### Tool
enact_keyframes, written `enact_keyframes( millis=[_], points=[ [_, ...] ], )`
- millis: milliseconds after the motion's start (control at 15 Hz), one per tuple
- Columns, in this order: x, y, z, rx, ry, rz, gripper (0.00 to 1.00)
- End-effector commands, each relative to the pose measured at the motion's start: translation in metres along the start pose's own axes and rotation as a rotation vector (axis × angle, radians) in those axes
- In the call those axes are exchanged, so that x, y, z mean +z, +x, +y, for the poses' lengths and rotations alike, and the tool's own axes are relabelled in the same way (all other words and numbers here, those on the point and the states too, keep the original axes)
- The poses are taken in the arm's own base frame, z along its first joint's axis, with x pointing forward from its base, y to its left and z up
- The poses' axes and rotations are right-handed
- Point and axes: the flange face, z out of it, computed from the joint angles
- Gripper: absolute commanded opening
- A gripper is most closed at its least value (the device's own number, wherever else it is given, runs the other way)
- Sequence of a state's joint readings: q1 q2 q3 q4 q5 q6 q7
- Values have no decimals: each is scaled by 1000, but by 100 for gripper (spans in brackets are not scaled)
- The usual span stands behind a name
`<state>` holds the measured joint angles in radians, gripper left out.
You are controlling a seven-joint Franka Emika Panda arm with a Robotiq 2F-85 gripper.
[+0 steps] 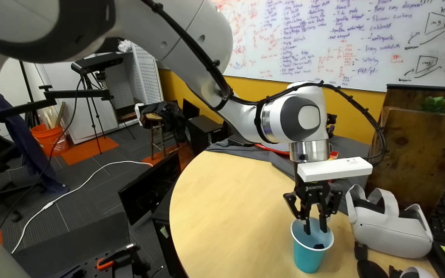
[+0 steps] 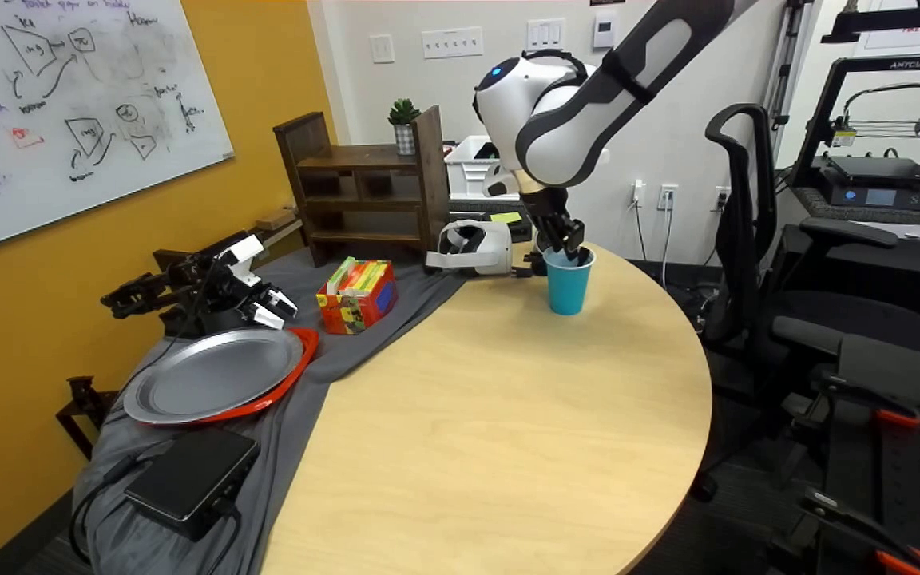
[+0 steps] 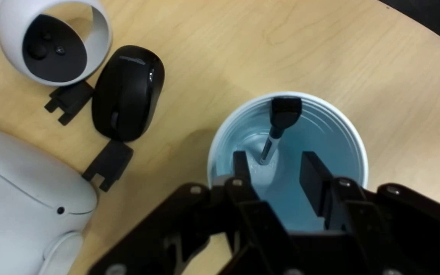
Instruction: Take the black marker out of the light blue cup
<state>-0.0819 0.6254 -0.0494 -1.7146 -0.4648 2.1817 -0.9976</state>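
The light blue cup (image 1: pixel 308 259) stands upright on the wooden table; it also shows in an exterior view (image 2: pixel 568 291) and the wrist view (image 3: pixel 329 147). The black marker (image 3: pixel 275 133) leans inside the cup, its wide black end near the rim and its thin end at the bottom. Only its dark end (image 1: pixel 318 246) shows in an exterior view. My gripper (image 3: pixel 275 160) is open and points down, its fingertips (image 1: pixel 315 230) at the cup's mouth, apart from each other with nothing between them. In the wrist view the marker's wide end lies beyond the fingertips.
A white headset (image 1: pixel 392 231) and a black mouse (image 3: pixel 128 93) lie beside the cup, with a white controller (image 3: pixel 103 42) near the mouse. A wooden shelf (image 2: pixel 431 172) stands behind them. The round table's edge (image 2: pixel 707 383) is close to the cup.
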Motion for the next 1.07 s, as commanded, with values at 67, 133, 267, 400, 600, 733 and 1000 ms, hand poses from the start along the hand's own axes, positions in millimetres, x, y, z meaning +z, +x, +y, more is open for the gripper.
enact_keyframes(
  millis=[67, 133, 267, 400, 600, 733, 1000],
  points=[
    [1, 1, 6, -1, -4, -16, 42],
    [2, 1, 6, 1, -2, -17, 41],
    [5, 1, 5, 3, 3, -19, 41],
    [8, 1, 4, 3, 11, -23, 41],
    [11, -1, 2, 5, 16, -28, 42],
    [14, -2, 2, 7, 22, -32, 42],
    [20, -4, 2, 13, 34, -42, 42]
  ],
)
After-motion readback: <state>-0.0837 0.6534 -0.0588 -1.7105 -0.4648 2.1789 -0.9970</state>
